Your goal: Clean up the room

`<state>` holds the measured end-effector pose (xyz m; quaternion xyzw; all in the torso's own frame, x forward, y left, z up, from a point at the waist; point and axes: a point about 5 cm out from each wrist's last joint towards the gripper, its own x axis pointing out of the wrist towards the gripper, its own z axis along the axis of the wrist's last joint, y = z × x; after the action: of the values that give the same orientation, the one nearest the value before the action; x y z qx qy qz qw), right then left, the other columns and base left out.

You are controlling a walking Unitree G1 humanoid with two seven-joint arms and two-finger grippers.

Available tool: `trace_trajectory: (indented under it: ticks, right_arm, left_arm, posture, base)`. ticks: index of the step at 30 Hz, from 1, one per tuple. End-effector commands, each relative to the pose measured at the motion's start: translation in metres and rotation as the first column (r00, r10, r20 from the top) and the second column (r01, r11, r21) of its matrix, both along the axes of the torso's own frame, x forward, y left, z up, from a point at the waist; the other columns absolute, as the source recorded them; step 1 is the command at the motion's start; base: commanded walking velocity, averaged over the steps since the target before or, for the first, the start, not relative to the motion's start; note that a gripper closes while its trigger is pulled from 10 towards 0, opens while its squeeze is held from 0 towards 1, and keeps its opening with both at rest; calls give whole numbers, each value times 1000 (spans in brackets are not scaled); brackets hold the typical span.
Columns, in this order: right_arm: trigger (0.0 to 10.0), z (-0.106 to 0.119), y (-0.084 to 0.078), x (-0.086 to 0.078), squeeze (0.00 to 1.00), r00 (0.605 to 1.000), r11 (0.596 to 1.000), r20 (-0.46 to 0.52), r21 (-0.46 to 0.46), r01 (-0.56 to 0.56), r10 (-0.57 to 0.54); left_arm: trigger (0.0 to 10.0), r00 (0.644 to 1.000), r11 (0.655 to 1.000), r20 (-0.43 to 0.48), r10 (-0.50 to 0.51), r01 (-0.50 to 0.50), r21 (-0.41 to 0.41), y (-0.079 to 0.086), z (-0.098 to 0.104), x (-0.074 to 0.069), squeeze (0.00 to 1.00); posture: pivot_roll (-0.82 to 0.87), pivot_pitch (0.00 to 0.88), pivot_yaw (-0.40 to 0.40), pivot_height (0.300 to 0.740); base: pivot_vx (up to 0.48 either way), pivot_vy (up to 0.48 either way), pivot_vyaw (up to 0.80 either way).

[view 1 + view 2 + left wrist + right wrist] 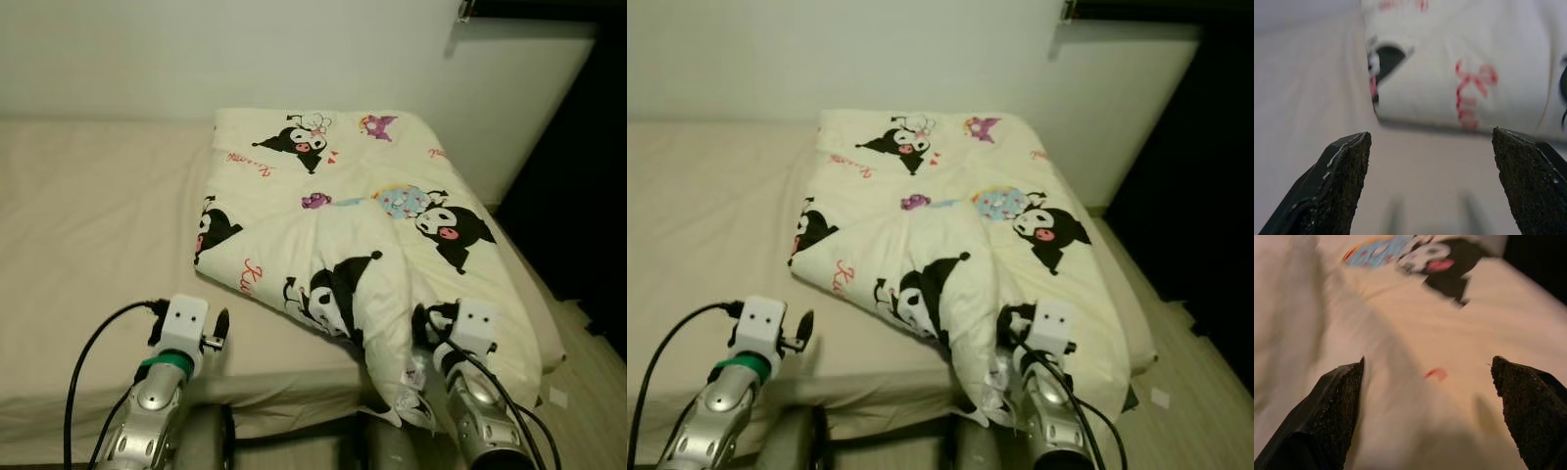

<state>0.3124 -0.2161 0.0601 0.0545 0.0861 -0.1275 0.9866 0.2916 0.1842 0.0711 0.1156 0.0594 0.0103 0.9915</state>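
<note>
A cream quilt (pixel 343 196) printed with black cartoon figures lies folded on the right part of a bed with a beige sheet (pixel 88 225). One fold runs toward the bed's front edge, and its corner (pixel 407 392) hangs over that edge. My left gripper (pixel 1430 134) is open and hovers low over the bare sheet, pointing at the quilt's near left edge (pixel 1464 98) a short way ahead. My right gripper (pixel 1427 362) is open just above the quilt's near right part, with nothing between its fingers. Both arms reach in from the bed's front edge.
A white wall (pixel 196 59) runs behind the bed. A dark opening (pixel 588 176) stands at the right. Wooden floor (pixel 588 372) shows beside the bed's right side, with a small white scrap (pixel 558 397) on it. The left half of the sheet is bare.
</note>
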Motion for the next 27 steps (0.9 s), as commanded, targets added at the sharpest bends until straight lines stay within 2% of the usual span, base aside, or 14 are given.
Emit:
trace_trajectory:
  ticks: [1, 5, 7, 8, 9, 10, 13, 16, 21, 23, 24, 26, 27]
  right_arm:
    - [10000, 4, -12, 5, 0, 999, 999, 3, -6, 34, -34]
    - [10000, 12, -19, 14, 0, 999, 999, 1, -17, 36, -36]
    - [10000, 21, -23, 25, 0, 1000, 999, -3, -24, 30, -30]
    - [10000, 21, -23, 25, 0, 1000, 999, -3, -24, 30, -30]
    - [10000, 28, -21, 34, 0, 1000, 999, -13, -31, 7, -7]
    - [10000, 30, -19, 36, 0, 1000, 999, -19, -34, -6, 5]
    - [10000, 31, -18, 38, 0, 1000, 999, -21, -37, -16, 15]
    - [10000, 33, 1, 49, 0, 993, 994, -72, -48, -102, 98]
    - [10000, 34, 16, 54, 0, 984, 986, -89, -55, -161, 155]
    - [10000, 32, 45, 58, 0, 957, 961, -128, -67, -269, 259]
    - [10000, 32, 45, 58, 0, 957, 961, -128, -67, -269, 259]
    - [10000, 32, 80, 60, 0, 914, 920, -133, -35, -391, 383]
    - [10000, 32, 80, 60, 0, 914, 920, -133, -35, -391, 383]
  left_arm:
    - [10000, 999, 999, 7, 45, -45, 9, 10, 0, -2, 0]
    - [10000, 996, 996, 17, 83, -83, 28, 19, 3, -2, 0]
    - [10000, 991, 990, 34, 131, -132, 45, 31, 7, -3, 0]
    - [10000, 991, 990, 34, 131, -132, 45, 31, 7, -3, 0]
    - [10000, 984, 983, 48, 172, -174, 64, 43, 10, -6, 0]
    - [10000, 982, 980, 53, 184, -187, 71, 46, 11, -7, 0]
    - [10000, 980, 977, 56, 193, -197, 76, 49, 12, -7, 0]
    - [10000, 967, 965, 61, 246, -251, 83, 62, 14, -12, 0]
    - [10000, 962, 958, 62, 266, -271, 88, 68, 15, -13, 0]
    - [10000, 958, 954, 73, 276, -283, 103, 76, 20, -12, 0]
    - [10000, 958, 954, 73, 276, -283, 103, 76, 20, -12, 0]
    - [10000, 952, 946, 83, 296, -304, 110, 85, 26, -9, 0]
    - [10000, 952, 946, 83, 296, -304, 110, 85, 26, -9, 0]
  posture:
    - [35, 10, 0, 580]
    - [42, 22, -2, 580]
    - [50, 32, -5, 580]
    - [50, 32, -5, 580]
    - [56, 31, -5, 580]
    - [56, 31, -5, 580]
    - [56, 31, -5, 580]
    - [68, 47, -15, 580]
    - [68, 47, -15, 580]
    - [94, 52, -14, 580]
    - [94, 52, -14, 580]
    - [97, 46, -8, 580]
    - [97, 46, -8, 580]
  base:
    - [0, 0, 0]
    - [0, 0, 0]
    - [0, 0, 0]
    - [0, 0, 0]
    - [0, 0, 0]
    - [0, 0, 0]
    - [0, 0, 0]
    - [0, 0, 0]
    - [0, 0, 0]
    - [0, 0, 0]
    - [0, 0, 0]
    - [0, 0, 0]
    - [0, 0, 0]
